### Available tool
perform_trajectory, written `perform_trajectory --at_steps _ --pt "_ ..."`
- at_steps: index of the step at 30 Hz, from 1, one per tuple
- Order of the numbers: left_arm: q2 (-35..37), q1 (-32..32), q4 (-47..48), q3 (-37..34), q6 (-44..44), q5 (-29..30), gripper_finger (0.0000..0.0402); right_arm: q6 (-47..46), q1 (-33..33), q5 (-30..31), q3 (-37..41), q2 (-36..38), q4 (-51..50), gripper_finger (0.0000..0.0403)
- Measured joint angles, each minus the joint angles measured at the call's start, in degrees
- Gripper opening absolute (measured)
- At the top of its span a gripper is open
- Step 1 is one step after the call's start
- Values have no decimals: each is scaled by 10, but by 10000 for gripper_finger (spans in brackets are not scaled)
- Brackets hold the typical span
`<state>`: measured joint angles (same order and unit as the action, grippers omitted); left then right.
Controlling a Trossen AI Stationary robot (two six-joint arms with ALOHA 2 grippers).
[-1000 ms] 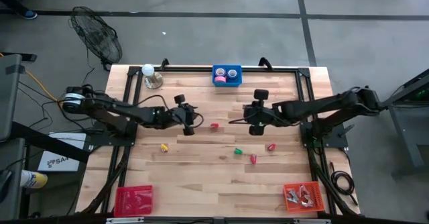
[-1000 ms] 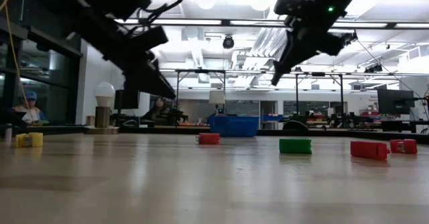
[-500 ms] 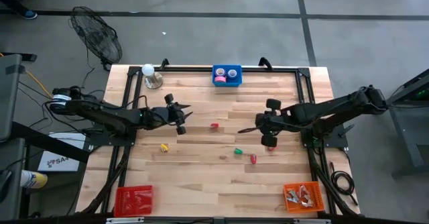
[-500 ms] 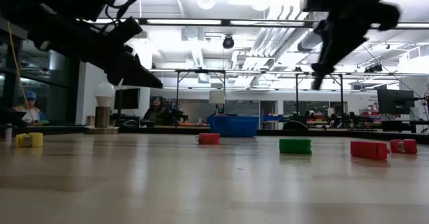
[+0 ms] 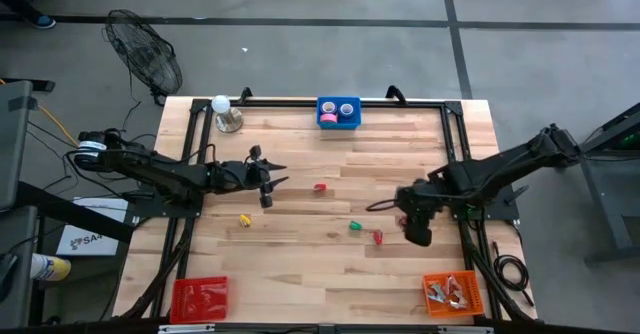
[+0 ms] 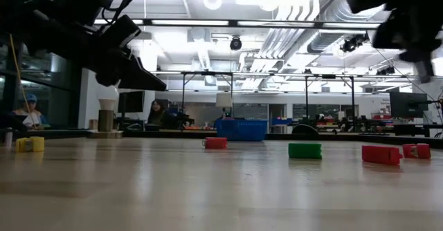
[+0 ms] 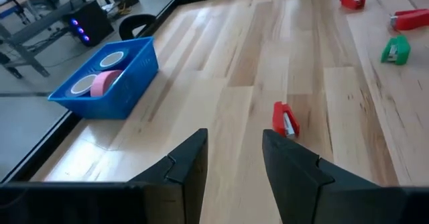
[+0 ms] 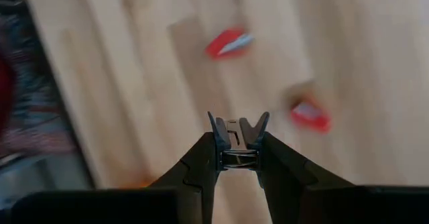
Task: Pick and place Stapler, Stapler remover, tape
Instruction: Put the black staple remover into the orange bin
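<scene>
Inside the blue plastic basket (image 5: 338, 113) at the wooden tabletop's (image 5: 300, 264) far edge lie ring-shaped tape rolls (image 7: 104, 82), one pink. Right end effector (image 8: 237, 126) grasps a small metal staple remover (image 8: 232, 158); left end effector (image 7: 233, 158) is released, empty.

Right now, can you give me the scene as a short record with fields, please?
left pincer: open, empty, above the table's left half
right pincer: shut on a staple remover, near the orange bin
blue basket: far edge, holds tape rolls
loose on table: yellow stapler, green stapler, red staplers
</scene>
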<state>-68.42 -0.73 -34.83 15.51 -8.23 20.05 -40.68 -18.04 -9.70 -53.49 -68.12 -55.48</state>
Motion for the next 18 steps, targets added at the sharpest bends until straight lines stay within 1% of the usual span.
perform_trajectory --at_steps 4,10,14,18 --pt "0 0 0 0 0 0 138 -81 -31 -43 0 0 0 81" --pt "0 0 1 0 -1 0 138 -209 -98 -71 0 0 0 81" --pt "0 0 2 0 -1 -1 138 -323 -153 -78 0 0 0 81" --pt "0 0 3 0 -2 -1 138 -439 -224 -66 0 -1 0 81"
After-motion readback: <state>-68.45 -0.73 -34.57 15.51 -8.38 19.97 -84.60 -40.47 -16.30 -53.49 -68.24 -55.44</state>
